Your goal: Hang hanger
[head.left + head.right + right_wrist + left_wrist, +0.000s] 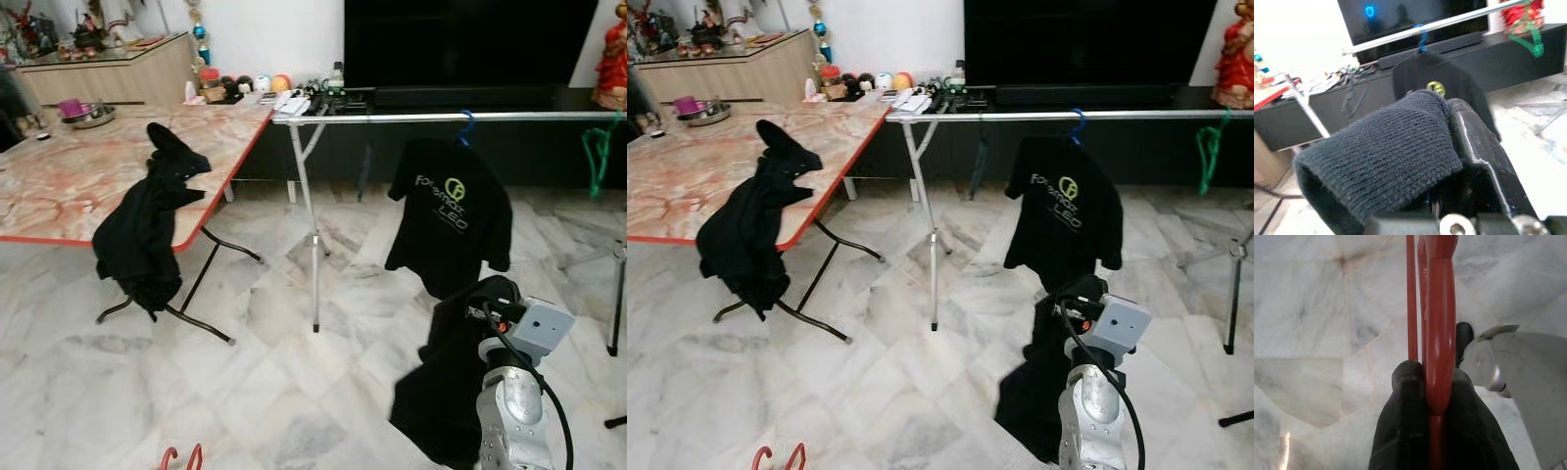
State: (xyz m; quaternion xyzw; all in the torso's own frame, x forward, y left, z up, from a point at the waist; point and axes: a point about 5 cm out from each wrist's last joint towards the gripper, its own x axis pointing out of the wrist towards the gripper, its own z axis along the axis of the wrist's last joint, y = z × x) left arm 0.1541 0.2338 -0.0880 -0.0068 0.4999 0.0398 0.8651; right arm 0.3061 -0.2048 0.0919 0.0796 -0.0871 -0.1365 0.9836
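Left gripper (1425, 396): low over the marble floor (274, 392); its two fabric-covered fingers (1400, 416) are clenched on the red hanger (1440, 323), the plastic pressed between them.
Red hanger: held at the floor-side end of the left arm; two red curved tips (181, 457) peek up at the bottom edge of the head view, well apart from the rail.
Right gripper (1449, 127): raised in front of the robot, pointing toward the rail; its fingers hold dark knitted cloth (1381, 156), part of a black garment (436, 392) that hangs beside the right arm (509, 411) down toward the floor.
Rail (441, 117): a silver bar running level in front of the dark TV cabinet (549, 147), borne on a thin upright leg (312, 235).
On the rail: a black T-shirt (451, 215) with a yellow-green logo, on a blue hanger (466, 125); a green hanger (595, 157) near the right end; bare bar between the two, and a longer bare stretch from the shirt to the leg.
Table (59, 186): marble-patterned top with a red edge, on the left; a black garment (147, 230) drapes over its near corner and hangs past the edge.
Open room: bare floor between the table legs and the rail's leg, and in front of the hung shirt.
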